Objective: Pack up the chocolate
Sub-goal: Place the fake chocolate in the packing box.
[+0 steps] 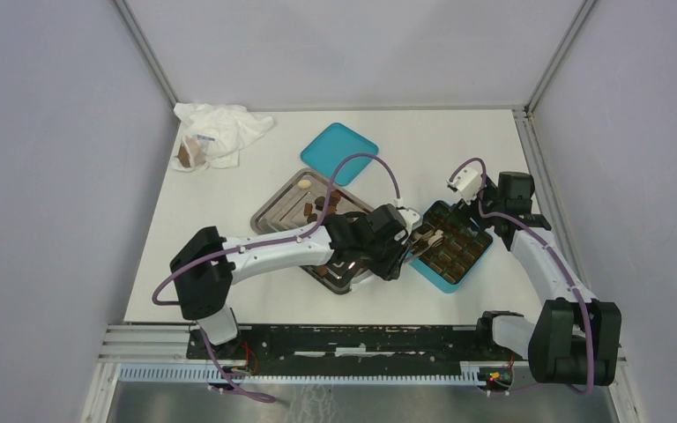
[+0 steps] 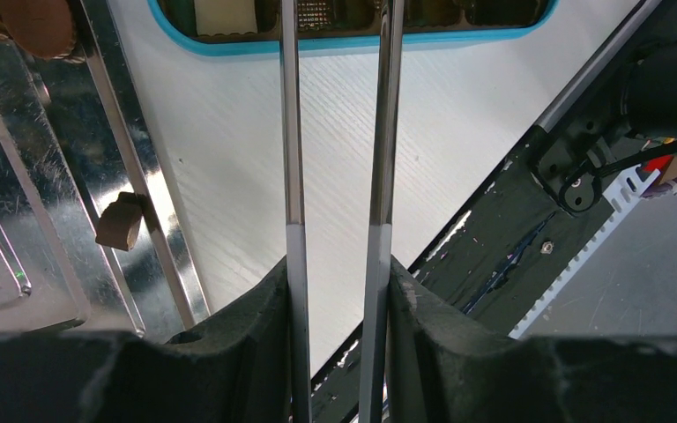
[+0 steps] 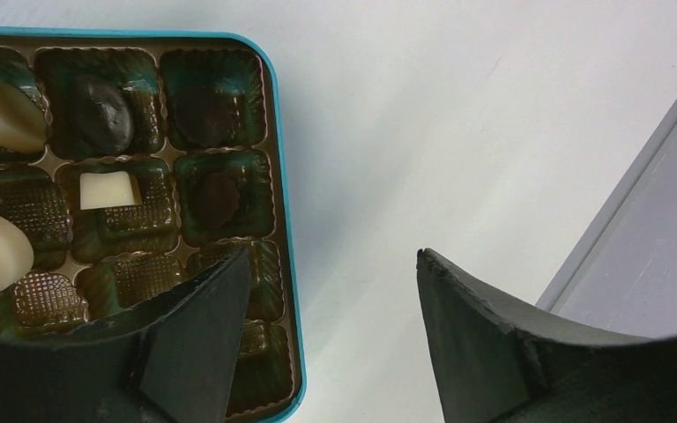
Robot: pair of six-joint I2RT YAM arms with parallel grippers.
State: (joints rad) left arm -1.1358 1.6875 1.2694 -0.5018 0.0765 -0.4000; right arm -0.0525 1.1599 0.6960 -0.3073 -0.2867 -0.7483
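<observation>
While my left arm [image 1: 264,251] lies across the steel tray [image 1: 269,214] at mid-bench, its left jaws point at the teal box [image 3: 280,176]. The box sits just right of the tray, toward the right edge of the bench [image 1: 458,141]. The long fingers [image 2: 293,176] stand a narrow gap apart, but their tips run out of the wrist view at the box rim, so I cannot tell whether they clamp a piece. My right jaws hang wide apart and empty, straddling one rim of the box.

Location of the chocolate [image 3: 106,189]: part sits in the box cells and part lies loose on the tray.

Hazards, as judged:
- A piece let go off-centre would land on a divider, or on the bare bench between tray and box.
- One brown cube [image 2: 122,222] lies hard by the tray's rim, and my forearm passing low could knock it out.
- Both jaws crowd the one box — a clash or a shoved box is possible.

Count:
- One tray and one box.
- One teal lid [image 1: 339,152] toward the far edge.
- One white bag [image 1: 225,128] at the far left corner.
- In the box, from the right wrist view: three cream pieces and three dark ones clearly seen.
- Tray pieces are too small to count.
</observation>
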